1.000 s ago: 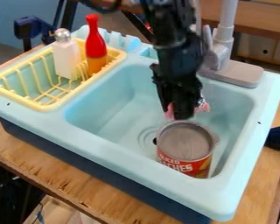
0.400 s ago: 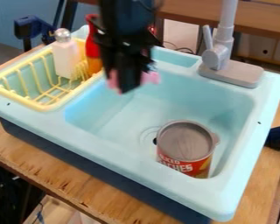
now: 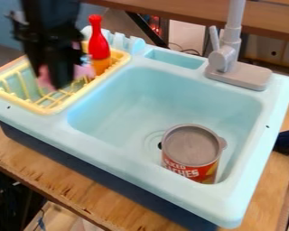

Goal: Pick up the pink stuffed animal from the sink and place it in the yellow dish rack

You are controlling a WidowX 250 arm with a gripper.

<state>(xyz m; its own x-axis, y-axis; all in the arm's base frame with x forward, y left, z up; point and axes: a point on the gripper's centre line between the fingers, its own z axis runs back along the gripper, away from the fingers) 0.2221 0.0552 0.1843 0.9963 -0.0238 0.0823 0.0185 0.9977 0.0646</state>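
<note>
The black gripper [image 3: 63, 82] hangs over the yellow dish rack [image 3: 53, 108] at the left of the blue sink, with a bit of pink on both sides of its lower end. It hides the white shaker bottle behind it. A red bottle with an orange lower part [image 3: 99, 45] stands in the rack's back corner, just right of the gripper. In the basin of the sink [image 3: 141, 99], a tin can with a red label [image 3: 192, 151] stands upright near the front right, far from the gripper.
A grey faucet [image 3: 230, 54] rises from the sink's back edge. The sink rests on a wooden table [image 3: 62, 182]. Dark blue clamps show at the right edge [image 3: 286, 140] and a wooden shelf [image 3: 183, 13] runs behind.
From over the basin by the can, the gripper has moved left to over the dish rack, now covering the white shaker. The can and the red bottle stand where they were.
</note>
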